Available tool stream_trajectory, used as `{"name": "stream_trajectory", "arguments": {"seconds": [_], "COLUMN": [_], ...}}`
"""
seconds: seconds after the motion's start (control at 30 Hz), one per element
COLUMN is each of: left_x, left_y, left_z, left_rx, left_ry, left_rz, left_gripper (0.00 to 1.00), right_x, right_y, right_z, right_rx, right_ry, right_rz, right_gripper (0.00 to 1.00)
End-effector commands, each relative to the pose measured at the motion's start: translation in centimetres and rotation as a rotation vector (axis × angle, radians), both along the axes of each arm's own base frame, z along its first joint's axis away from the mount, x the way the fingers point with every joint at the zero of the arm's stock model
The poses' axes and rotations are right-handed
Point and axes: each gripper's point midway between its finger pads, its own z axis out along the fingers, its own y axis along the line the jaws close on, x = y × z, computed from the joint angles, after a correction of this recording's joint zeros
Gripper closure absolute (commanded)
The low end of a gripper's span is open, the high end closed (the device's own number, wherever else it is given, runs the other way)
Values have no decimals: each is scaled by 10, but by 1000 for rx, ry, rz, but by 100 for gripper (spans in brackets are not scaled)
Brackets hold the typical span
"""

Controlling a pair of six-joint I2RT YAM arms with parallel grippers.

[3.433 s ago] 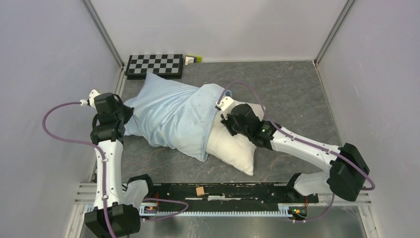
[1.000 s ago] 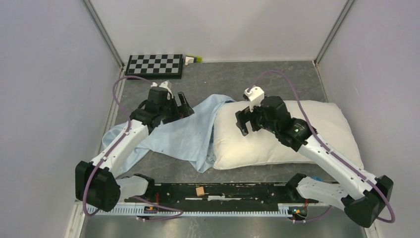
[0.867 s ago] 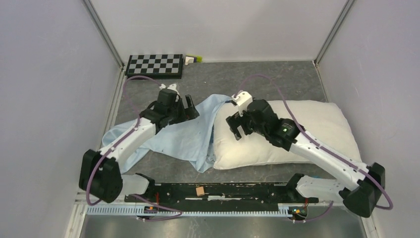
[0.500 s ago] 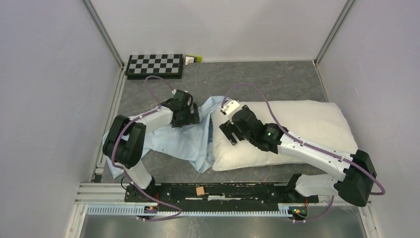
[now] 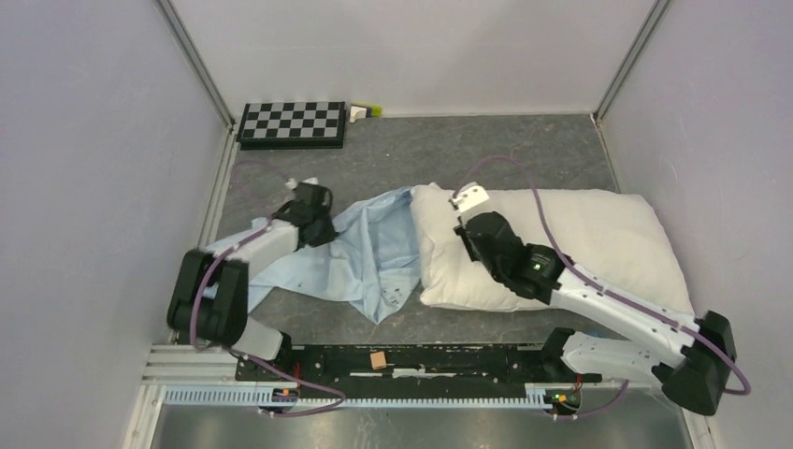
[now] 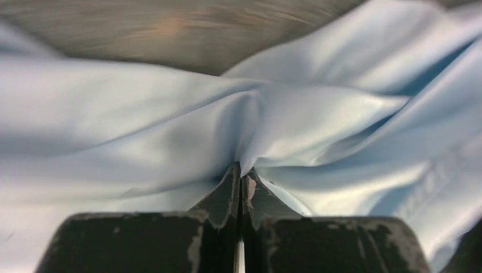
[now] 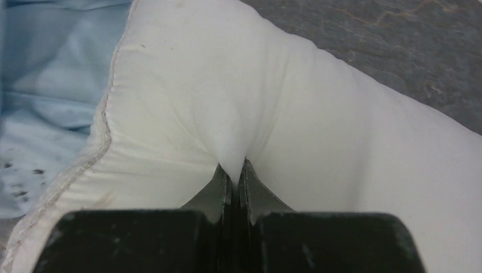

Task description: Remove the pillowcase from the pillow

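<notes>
Half a second ago the right gripper hung over the pillow with its fingers apart. Now it is down on the pillow's left end, and its fingers are pinched tight on a fold of the white cushion. The left gripper has moved farther left of the pillow. Its fingers are pressed together on a bunch of the blue pillowcase. The pillowcase has come along with it. It lies flat and crumpled left of the pillow, only touching the pillow's left edge, and the whole pillow shows bare.

The right arm lies across the front of the pillow and hides some of it from above. The left arm lies over the far left part of the pillowcase. A checkerboard sits far behind and left of the pillow, with a small yellow and white thing just beside it.

There is one pillow, one pillowcase, two grippers and one checkerboard.
</notes>
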Motion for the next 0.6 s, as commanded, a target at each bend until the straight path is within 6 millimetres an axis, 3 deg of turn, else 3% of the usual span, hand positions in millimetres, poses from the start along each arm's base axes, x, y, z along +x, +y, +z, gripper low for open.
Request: {"name": "stream_trajectory", "arguments": {"seconds": [0.0, 0.07, 0.13, 0.23, 0.37, 0.57], "left_x": [3, -7, -19, -14, 20, 82], "left_y": [76, 108, 124, 117, 99, 83], "left_z": [55, 75, 91, 121, 168, 254], "left_rx": [-159, -109, -100, -207, -252, -241], "left_ry": [-271, -350, -409, -540, -555, -535], "left_rz": [352, 493, 614, 610, 516, 403], "left_gripper": [98, 98, 98, 98, 98, 98], "right_x": [14, 17, 18, 26, 49, 94], "right_y": [-80, -96, -103, -92, -68, -38], "right_z": [38, 60, 81, 108, 148, 238], "right_rx": [42, 125, 197, 244, 260, 330], "right_ry": [-158, -223, -281, -312, -334, -412], "right_rz": [-311, -362, -384, -345, -299, -258], "right_gripper": [100, 100, 100, 100, 100, 100]}}
